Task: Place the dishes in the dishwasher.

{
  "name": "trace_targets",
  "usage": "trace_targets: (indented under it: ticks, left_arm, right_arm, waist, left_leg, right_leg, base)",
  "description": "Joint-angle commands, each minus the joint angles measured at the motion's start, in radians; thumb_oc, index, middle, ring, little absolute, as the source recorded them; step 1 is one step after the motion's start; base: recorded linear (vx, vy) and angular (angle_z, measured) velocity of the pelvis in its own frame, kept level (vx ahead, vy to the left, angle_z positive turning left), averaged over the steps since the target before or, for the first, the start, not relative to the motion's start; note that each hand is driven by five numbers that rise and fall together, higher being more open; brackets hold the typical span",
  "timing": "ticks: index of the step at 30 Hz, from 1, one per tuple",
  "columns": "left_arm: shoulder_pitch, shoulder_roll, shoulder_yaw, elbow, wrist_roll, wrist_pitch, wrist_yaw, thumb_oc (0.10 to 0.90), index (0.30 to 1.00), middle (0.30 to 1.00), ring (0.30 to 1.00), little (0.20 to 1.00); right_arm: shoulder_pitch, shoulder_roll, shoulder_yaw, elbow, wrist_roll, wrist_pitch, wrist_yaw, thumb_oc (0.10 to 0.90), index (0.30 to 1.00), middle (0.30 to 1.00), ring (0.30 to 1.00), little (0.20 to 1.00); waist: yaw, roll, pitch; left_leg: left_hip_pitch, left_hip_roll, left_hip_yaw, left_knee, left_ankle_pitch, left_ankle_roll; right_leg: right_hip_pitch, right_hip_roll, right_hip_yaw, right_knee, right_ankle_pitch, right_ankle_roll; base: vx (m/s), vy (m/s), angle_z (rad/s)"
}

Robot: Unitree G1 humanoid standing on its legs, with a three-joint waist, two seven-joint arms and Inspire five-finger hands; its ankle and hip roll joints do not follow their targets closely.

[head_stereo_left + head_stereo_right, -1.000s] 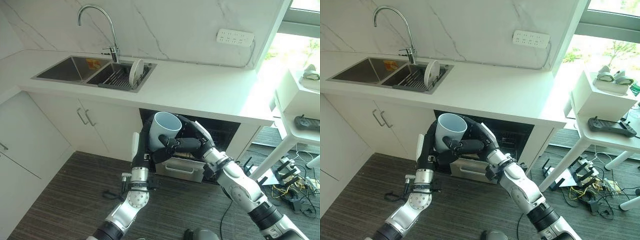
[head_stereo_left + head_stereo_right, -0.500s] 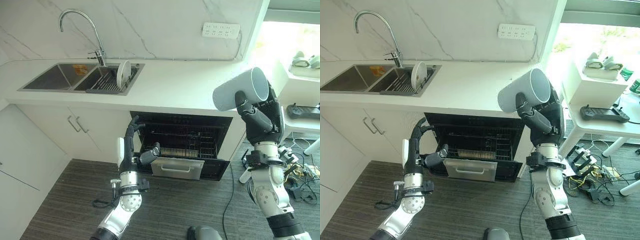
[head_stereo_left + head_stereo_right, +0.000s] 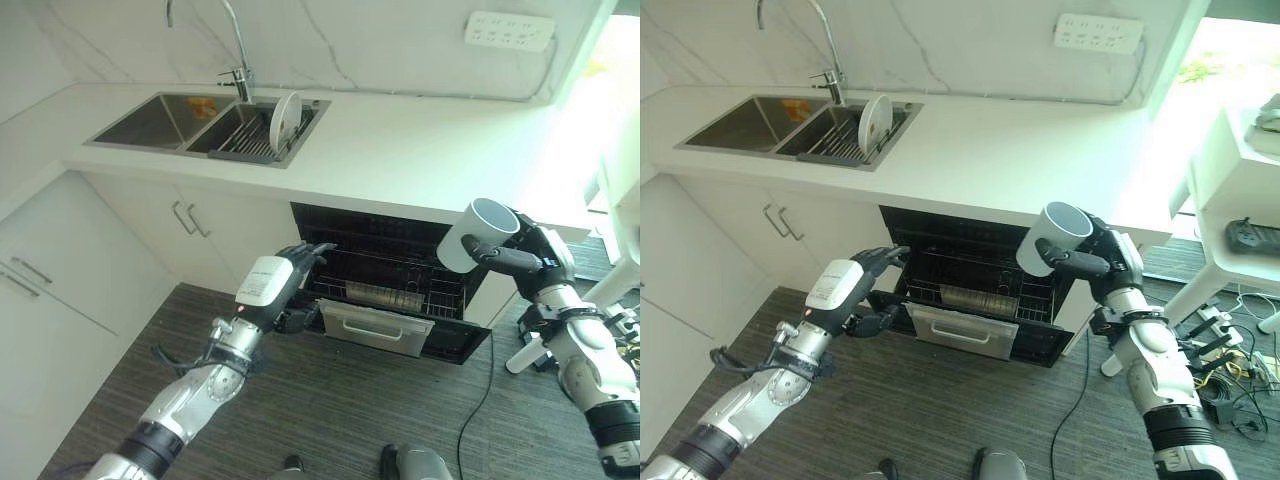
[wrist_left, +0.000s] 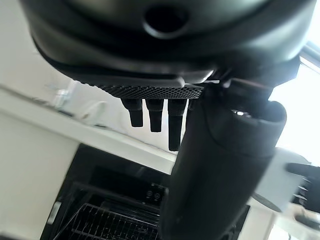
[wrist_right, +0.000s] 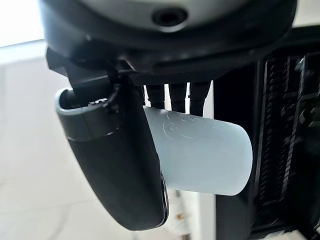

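While right hand [image 3: 535, 262] grips the cup [image 3: 472, 234], it clears the dishwasher [image 3: 385, 290] edge.

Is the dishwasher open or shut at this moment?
Open. The dishwasher shows a dark opening under the counter, with its wire rack pulled partly out.

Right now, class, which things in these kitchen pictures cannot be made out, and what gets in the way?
- Inside of the white cup: seen in both eye views, but only as plain grey; the right hand covers part in its wrist view.
- Dishwasher interior: dark, rack contents unclear.
- Plate in the sink rack: too small for detail.
- Faucet: top cut off.
- Left hand: empty, by the dishwasher.
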Motion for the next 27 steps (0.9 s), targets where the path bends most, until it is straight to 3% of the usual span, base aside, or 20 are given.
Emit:
trace_targets:
  ticks: [1, 3, 7, 11, 13, 15, 27]
  left_arm:
    - [-0.116, 0.092, 0.032, -0.034, -0.001, -0.059, 0.049, 0.800, 0.900, 0.900, 0.900, 0.900]
    - [-0.169, 0.136, 0.007, 0.000, -0.011, -0.074, 0.046, 0.800, 0.900, 0.900, 0.900, 0.900]
    - [-0.340, 0.214, -0.097, 0.072, 0.030, -0.120, 0.026, 0.800, 0.900, 0.900, 0.900, 0.900]
    - [-0.563, 0.250, -0.247, 0.145, 0.022, -0.096, 0.005, 0.800, 0.900, 0.900, 0.900, 0.900]
    - [-0.572, 0.250, -0.253, 0.148, 0.020, -0.097, 0.005, 0.800, 0.900, 0.900, 0.900, 0.900]
    - [-0.694, 0.245, -0.328, 0.185, 0.025, -0.072, 0.001, 0.800, 0.900, 0.900, 0.900, 0.900]
    - [-0.699, 0.192, -0.311, 0.175, 0.082, 0.014, -0.059, 0.800, 0.900, 0.900, 0.900, 0.900]
  right_arm:
    - [-0.167, -0.001, -0.043, 0.000, -0.021, -0.073, 0.037, 0.400, 0.300, 0.300, 0.300, 0.300]
    - [-0.208, -0.036, -0.013, 0.074, -0.015, -0.038, 0.082, 0.400, 0.300, 0.300, 0.300, 0.300]
    - [-0.333, -0.094, 0.072, 0.229, -0.022, -0.045, 0.126, 0.400, 0.300, 0.300, 0.300, 0.300]
    - [-0.506, -0.136, 0.171, 0.357, 0.008, -0.070, 0.154, 0.400, 0.300, 0.300, 0.300, 0.300]
    - [-0.513, -0.137, 0.174, 0.363, 0.009, -0.072, 0.155, 0.400, 0.300, 0.300, 0.300, 0.300]
    - [-0.645, -0.137, 0.261, 0.442, 0.032, -0.096, 0.163, 0.400, 0.300, 0.300, 0.300, 0.300]
    - [-0.781, -0.044, 0.323, 0.515, -0.062, -0.046, 0.134, 0.400, 0.300, 0.300, 0.300, 0.300]
  waist:
    - [-0.029, -0.034, -0.045]
    - [-0.032, -0.036, -0.031]
    - [-0.041, -0.035, 0.018]
    - [-0.058, -0.025, 0.079]
    - [-0.058, -0.025, 0.080]
    - [-0.056, -0.022, 0.135]
    - [-0.037, 0.014, 0.212]
  left_leg:
    - [0.025, -0.043, 0.050, 0.175, -0.269, 0.016]
    - [0.021, -0.050, 0.054, 0.175, -0.273, 0.019]
    - [-0.024, -0.046, 0.056, 0.175, -0.252, 0.014]
    - [-0.079, -0.034, 0.063, 0.175, -0.240, 0.002]
    - [-0.082, -0.034, 0.063, 0.175, -0.239, 0.002]
    - [-0.137, -0.033, 0.052, 0.175, -0.213, -0.007]
    - [-0.204, -0.032, 0.009, 0.175, -0.171, -0.036]
  right_leg:
    - [0.049, 0.014, 0.091, -0.207, 0.001, 0.124]
    - [0.031, 0.015, 0.100, -0.207, 0.010, 0.127]
    - [-0.009, 0.018, 0.120, -0.207, 0.018, 0.129]
    - [-0.061, 0.014, 0.118, -0.207, 0.017, 0.134]
    - [-0.064, 0.014, 0.118, -0.207, 0.017, 0.134]
    - [-0.113, 0.004, 0.118, -0.207, 0.022, 0.126]
    - [-0.155, -0.021, 0.111, -0.207, 0.020, 0.103]
  base:
    - [0.05, -0.087, 0.37]
    - [0.04, -0.105, 0.00]
    - [-0.04, -0.102, -0.04]
    - [-0.13, -0.055, 0.05]
    - [-0.09, -0.023, 0.04]
    - [-0.15, -0.071, -0.10]
    - [0.00, 0.020, 0.00]
